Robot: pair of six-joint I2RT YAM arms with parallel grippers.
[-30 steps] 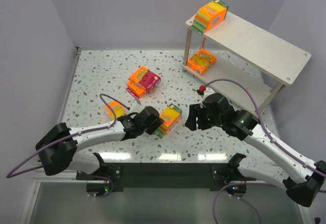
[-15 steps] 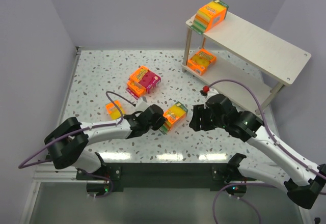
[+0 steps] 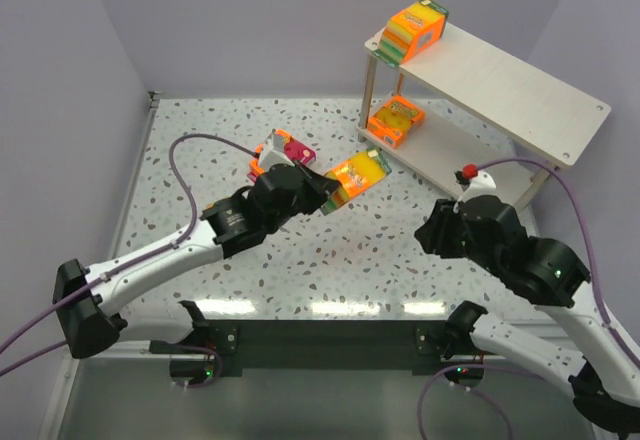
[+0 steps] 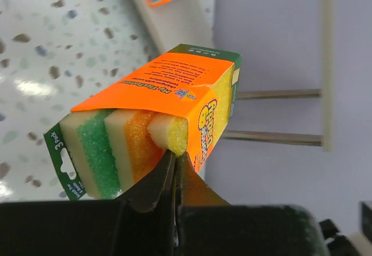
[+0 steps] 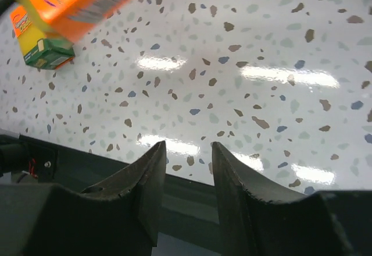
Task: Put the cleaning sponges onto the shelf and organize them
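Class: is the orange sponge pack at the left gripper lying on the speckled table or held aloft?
Held aloft: the left gripper is shut on the thick orange sponge pack, clear of the speckled table.

This looks like a robotics lab test cell rather than a home or shop. A speckled terrazzo-pattern worktop point(image 3: 200, 140) is boxed in by bare pale lilac walls point(image 3: 60, 80). The left arm point(image 3: 160, 255) and right arm point(image 3: 540, 270), 2 white-and-black machines, stand at a black rail point(image 3: 330, 338) on its near edge, with purple cables point(image 3: 190, 138) looping loose.
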